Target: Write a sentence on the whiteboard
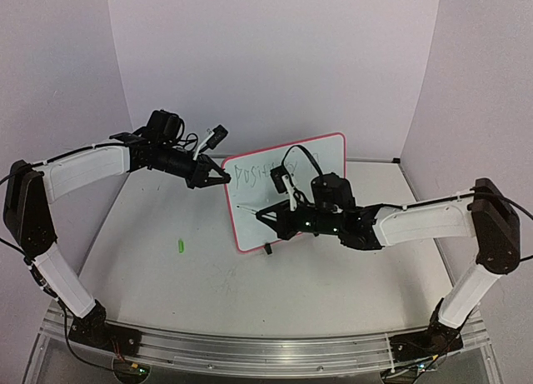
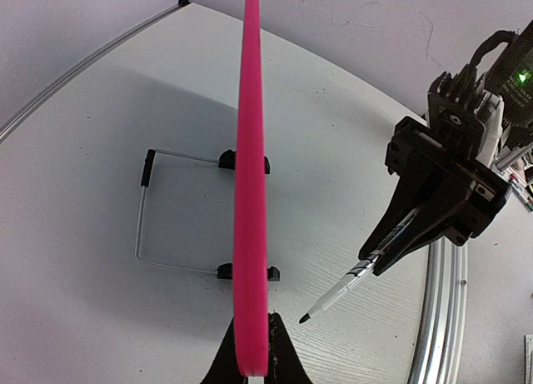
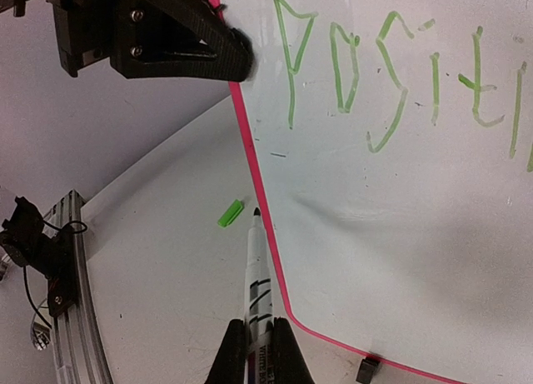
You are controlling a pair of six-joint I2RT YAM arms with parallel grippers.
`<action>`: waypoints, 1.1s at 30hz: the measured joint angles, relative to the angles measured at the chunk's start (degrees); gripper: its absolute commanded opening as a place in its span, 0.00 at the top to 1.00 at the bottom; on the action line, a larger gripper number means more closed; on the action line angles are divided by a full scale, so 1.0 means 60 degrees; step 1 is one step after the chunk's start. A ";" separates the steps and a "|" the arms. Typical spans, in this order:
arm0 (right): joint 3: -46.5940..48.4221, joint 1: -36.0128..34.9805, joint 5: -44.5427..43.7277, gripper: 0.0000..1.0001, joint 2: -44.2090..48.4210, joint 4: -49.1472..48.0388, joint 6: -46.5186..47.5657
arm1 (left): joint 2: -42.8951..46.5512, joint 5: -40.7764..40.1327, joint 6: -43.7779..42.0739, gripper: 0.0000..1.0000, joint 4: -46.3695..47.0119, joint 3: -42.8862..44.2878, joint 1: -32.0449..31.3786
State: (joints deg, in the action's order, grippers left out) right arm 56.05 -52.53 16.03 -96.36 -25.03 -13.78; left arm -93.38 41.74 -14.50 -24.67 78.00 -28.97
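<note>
— Where is the whiteboard (image 1: pixel 326 155)?
— It stands up on the table (image 1: pixel 150 259), near the middle in the top view. A pink rim goes all round it.
— Who holds it?
— The left gripper (image 1: pixel 223 177). It is closed tight on the rim at the board's ten o'clock corner, one finger on each side. From the left wrist the rim is seen edge-on, running up to twelve o'clock from between the fingers.
— And the right gripper (image 1: pixel 263 216)?
— It is closed round a marker (image 3: pixel 256 288). It hangs in front of the board's face, toward the board's seven o'clock corner.
— Does the marker touch the board?
— No. From the left wrist there is a clear gap between the tip and the rim. From the right wrist the tip points to twelve o'clock, just beside the board's left edge.
— Where is the sentence (image 3: pixel 391 84)?
— High on the board, at one o'clock from the marker tip. The thin green letters read "POSITI" there, and the rest runs out of the picture. In the top view the right arm hides part of it.
— Anything else?
— A small green cap (image 1: pixel 178 246) lies on the table at eight o'clock from the board, well apart from it. Two black clip feet (image 2: pixel 244 161) grip the rim. From the left wrist, a thin wire stand (image 2: pixel 140 226) lies on the table at nine o'clock from the rim, and the right gripper is at three o'clock.
</note>
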 measured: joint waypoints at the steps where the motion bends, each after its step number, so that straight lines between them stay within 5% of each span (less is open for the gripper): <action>1: 0.0053 0.0000 0.0003 1.00 -0.0083 -0.0029 -0.0012 | 0.0000 0.0000 0.0000 1.00 0.0000 0.0000 0.0000; 33: 0.0165 -0.0069 -0.1007 1.00 -0.0644 0.0047 -0.0513 | 0.0018 -0.0165 0.0141 1.00 -0.0007 0.0000 -0.0004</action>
State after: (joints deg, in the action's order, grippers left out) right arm 57.04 -52.95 9.99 -100.22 -24.74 -16.86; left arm -93.27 40.74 -13.66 -24.71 78.00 -28.99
